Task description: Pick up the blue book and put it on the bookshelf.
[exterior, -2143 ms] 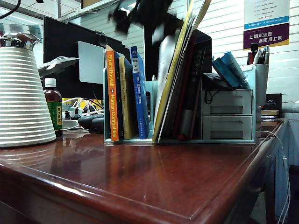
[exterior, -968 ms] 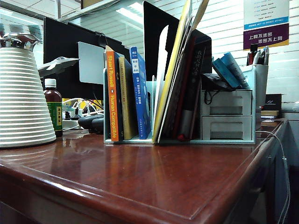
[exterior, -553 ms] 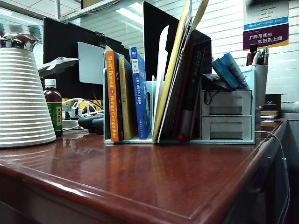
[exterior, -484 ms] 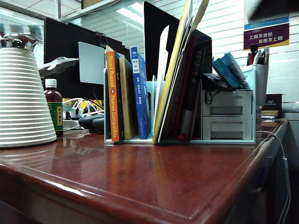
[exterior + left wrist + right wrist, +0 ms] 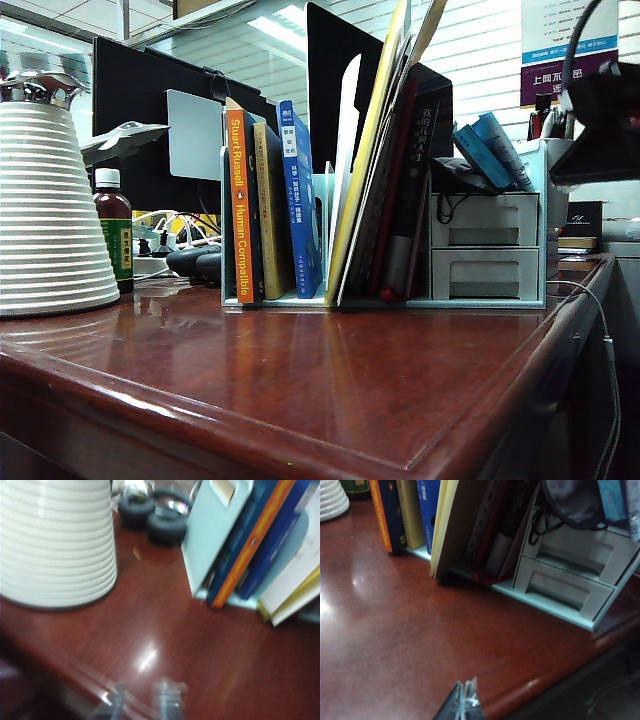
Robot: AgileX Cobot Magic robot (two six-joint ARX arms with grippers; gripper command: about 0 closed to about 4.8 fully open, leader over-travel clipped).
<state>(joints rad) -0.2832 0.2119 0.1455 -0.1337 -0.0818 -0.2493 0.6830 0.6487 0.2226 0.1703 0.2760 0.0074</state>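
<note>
The blue book [image 5: 299,200] stands upright in the bookshelf [image 5: 490,245], spine outward, wedged between a yellow-spined volume [image 5: 270,215] and a pale divider, with the orange-spined "Human Compatible" book [image 5: 238,210] two places along; packed this closely, the neighbours hold it vertical, and by the look of it the job is done. Neither hand holds anything. The left hand [image 5: 145,700], seen only as a blur at the edge of its own wrist view, hangs above the near edge of the table [image 5: 330,380], well apart from the shelf and beside the ribbed white jug [image 5: 55,540]; its fingers appear slightly parted, though the blur makes that hard to confirm. The right hand [image 5: 465,702] has its fingers pressed together on nothing and sits over the table's front corner, facing the shelf's two little drawers [image 5: 570,575]. A dark part of the right arm [image 5: 600,120] juts in at the right edge of the exterior view, clear of the shelf, a position that would suit a retreat
</note>
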